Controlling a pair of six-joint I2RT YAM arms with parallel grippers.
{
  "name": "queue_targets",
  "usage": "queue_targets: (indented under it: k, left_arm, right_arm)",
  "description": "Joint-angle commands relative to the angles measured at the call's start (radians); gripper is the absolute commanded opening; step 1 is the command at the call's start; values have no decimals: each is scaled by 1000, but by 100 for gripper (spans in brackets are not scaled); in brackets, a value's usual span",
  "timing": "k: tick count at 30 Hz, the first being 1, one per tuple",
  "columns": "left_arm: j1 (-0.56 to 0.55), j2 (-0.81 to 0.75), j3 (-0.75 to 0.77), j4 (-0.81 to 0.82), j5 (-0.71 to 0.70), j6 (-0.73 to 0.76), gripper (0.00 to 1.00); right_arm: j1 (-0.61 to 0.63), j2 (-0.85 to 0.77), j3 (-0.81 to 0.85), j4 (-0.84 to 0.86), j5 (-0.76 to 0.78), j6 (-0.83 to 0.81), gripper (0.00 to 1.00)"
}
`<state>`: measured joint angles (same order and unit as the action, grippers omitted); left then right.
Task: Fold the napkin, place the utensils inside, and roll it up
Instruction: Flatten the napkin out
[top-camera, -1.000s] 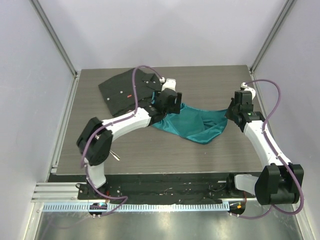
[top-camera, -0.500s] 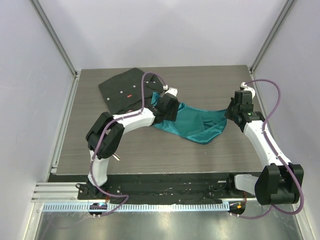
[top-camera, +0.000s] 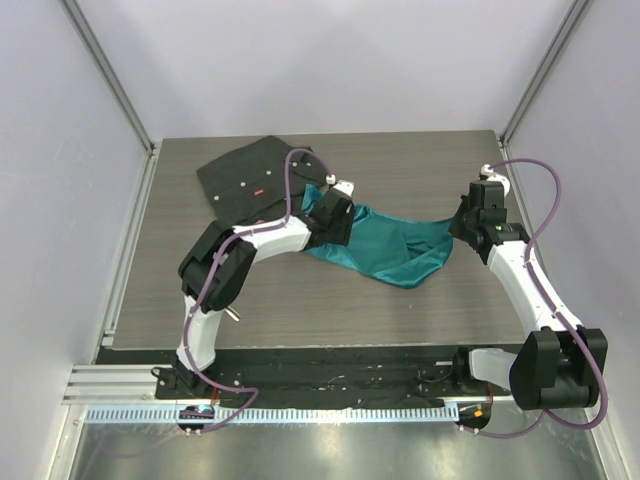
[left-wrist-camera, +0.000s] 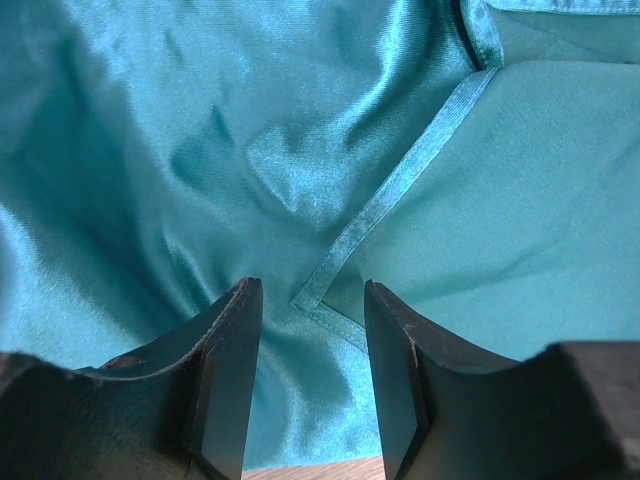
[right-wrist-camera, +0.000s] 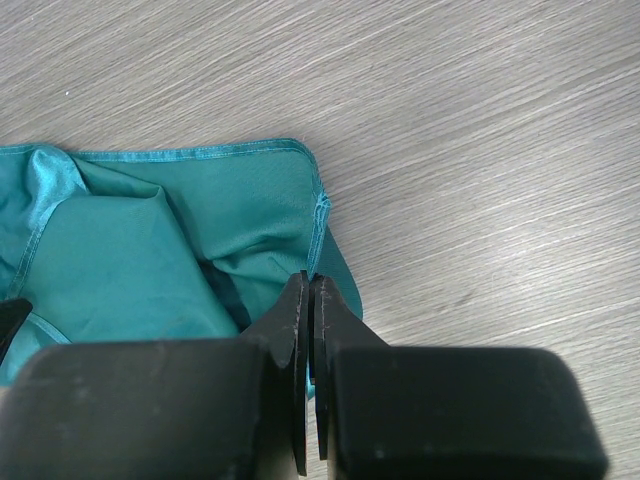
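The teal napkin (top-camera: 385, 250) lies crumpled in the middle of the table, stretched between my two grippers. My left gripper (top-camera: 334, 216) is open at the napkin's left end. In the left wrist view its jaws (left-wrist-camera: 310, 370) stand apart just above the cloth (left-wrist-camera: 200, 150), with a hemmed corner (left-wrist-camera: 312, 298) between the fingertips. My right gripper (top-camera: 463, 226) is shut on the napkin's right edge. The right wrist view shows the hem (right-wrist-camera: 318, 215) pinched between the closed jaws (right-wrist-camera: 309, 290). A small silver fork (top-camera: 233, 314) peeks out beside the left arm's elbow, mostly hidden.
A black buttoned shirt (top-camera: 250, 180) with a small red tag lies at the back left, just behind the left gripper. Bare grey wood table (top-camera: 400, 310) runs in front of the napkin and to its right (right-wrist-camera: 480, 120). Enclosure walls and metal posts surround the table.
My left gripper has come down and slightly left onto the napkin's left end, uncovering more of the shirt. Its elbow has swung right. The right arm has not moved.
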<state>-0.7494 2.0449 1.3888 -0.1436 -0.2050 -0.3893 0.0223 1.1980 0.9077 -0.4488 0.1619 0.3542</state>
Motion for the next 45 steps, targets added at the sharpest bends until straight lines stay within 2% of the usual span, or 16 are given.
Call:
queue_targets:
  k: [1,14,17,22,23,28,29,31,38,45]
  left_arm:
    - [13,11,1,61,39,-10,49]
    - [19,44,1,75,69,-31,44]
    - [21,43,1,79,73,-36,35]
    - [21,41,1,81,65,-36,30]
    - [21,38,0,81,67,-36,24]
    - [21,28,-5,79,72,-39,11]
    - [19,24,-7,78,72,-40,6]
    - [19,11,-7,67,73,-46,0]
    - [21,-74,45,-7,55,-59,1]
    - [38,-218,121,-89,26,-49,1]
  right_arm:
    - [-1,5,19,35,-5,3,1]
    - [-1,6,17,33,-2,3,1]
    - [1,11,17,33,-1,2,1]
    - [-2,18,20,35,-4,3,1]
    - [-1,20,20,33,-2,3,1]
    - [-1,28,23,35,-4,3,1]
    - [-2,29,23,33,-2,3,1]
    - [-1,29,26,33,2,2,1]
    - [-1,48,106,-5,31,-1,1]
    - [-2,78,325,-86,120,-27,1]
